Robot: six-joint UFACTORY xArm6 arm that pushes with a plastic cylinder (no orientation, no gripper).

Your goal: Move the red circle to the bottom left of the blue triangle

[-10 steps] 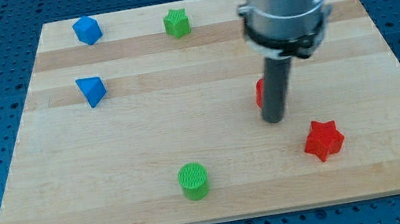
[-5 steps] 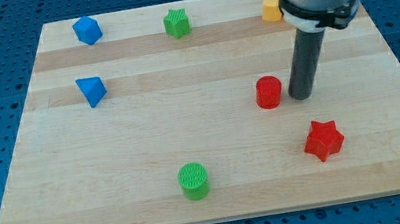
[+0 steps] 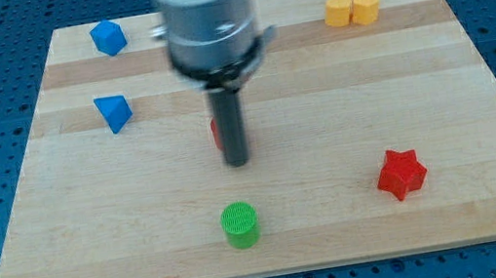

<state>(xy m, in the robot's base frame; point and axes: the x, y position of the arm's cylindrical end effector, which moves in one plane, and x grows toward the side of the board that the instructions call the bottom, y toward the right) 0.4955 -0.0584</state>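
My tip (image 3: 238,161) rests on the board near the middle. The red circle (image 3: 216,133) is almost wholly hidden behind the rod; only a thin red sliver shows at the rod's left edge, touching it or very close. The blue triangle (image 3: 113,112) lies on the board at the view's left, well to the upper left of my tip. The rod and arm body are blurred by motion.
A blue block (image 3: 108,38) sits at the top left. Two yellow blocks (image 3: 353,8) sit side by side at the top right. A red star (image 3: 400,173) lies at the lower right. A green circle (image 3: 239,224) lies below my tip. The arm body hides the board's top middle.
My tip swept from the right of the red circle to the view's left. The red circle has moved left with it, from right of centre to the board's middle.
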